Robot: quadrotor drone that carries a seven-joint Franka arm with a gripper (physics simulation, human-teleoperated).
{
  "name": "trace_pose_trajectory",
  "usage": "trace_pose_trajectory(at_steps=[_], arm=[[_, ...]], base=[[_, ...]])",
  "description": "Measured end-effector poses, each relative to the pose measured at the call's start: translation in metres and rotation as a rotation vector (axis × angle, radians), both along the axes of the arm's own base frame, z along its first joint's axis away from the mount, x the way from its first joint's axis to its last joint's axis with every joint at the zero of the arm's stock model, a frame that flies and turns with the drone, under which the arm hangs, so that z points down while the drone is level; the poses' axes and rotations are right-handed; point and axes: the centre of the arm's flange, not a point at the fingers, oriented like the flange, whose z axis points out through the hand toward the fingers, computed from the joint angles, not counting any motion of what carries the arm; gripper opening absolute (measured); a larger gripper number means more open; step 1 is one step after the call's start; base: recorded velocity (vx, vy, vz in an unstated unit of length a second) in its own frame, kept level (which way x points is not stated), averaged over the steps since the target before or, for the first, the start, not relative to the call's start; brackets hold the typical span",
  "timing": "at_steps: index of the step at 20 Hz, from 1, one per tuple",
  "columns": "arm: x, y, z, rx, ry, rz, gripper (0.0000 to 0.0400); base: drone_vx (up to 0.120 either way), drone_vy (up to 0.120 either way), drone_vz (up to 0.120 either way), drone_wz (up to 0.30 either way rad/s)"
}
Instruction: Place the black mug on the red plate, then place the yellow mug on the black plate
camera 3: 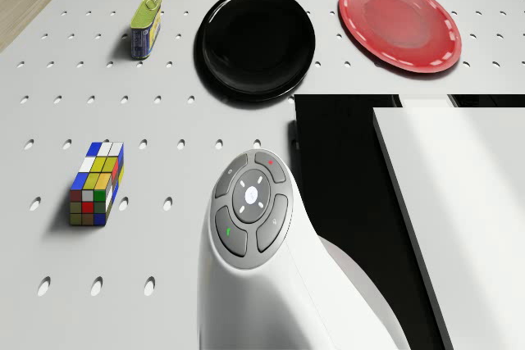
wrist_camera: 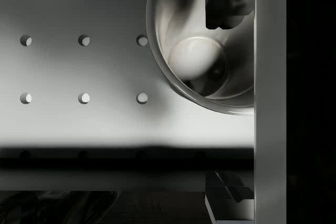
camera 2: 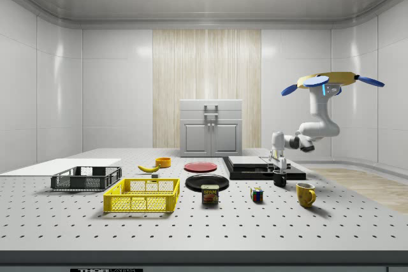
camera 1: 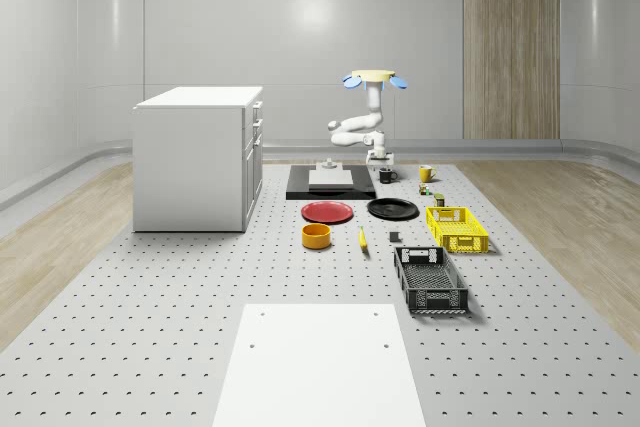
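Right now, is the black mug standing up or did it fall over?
Standing up. The black mug sits upright on the table in the side view, and the wrist view looks straight down into its round, empty inside, right under the gripper.

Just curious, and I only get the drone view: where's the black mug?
Observer: The black mug stands on the table beside the black slab, right under the gripper.
Operator: Is it grabbed?
Observer: No. The open fingers straddle its wall, one of them over the inside.
Operator: And the yellow one?
Observer: The yellow mug stands upright close by on the table.
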Motion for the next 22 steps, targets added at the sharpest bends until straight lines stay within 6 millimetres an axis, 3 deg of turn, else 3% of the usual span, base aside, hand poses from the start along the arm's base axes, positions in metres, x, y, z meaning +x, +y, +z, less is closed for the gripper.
trace_pose_trajectory(at_steps=[1, 4, 8, 16, 22], arm=[[0.0, 0.0, 0.0, 0.0, 0.0, 0.0, 0.04], [0.0, 0.0, 0.0, 0.0, 0.0, 0.0, 0.0259], [0.0, 0.0, 0.001, 0.0, 0.0, 0.0, 0.0165], [0.0, 0.0, 0.0, 0.0, 0.0, 0.0, 0.0117], [0.0, 0.0, -0.018, 0.0, 0.0, 0.0, 0.0112]], base=[[0.0, 0.0, 0.0, 0.0], [0.0, 0.0, 0.0, 0.0], [0.0, 0.0, 0.0, 0.0], [0.0, 0.0, 0.0, 0.0], [0.0, 0.0, 0.047, 0.0]])
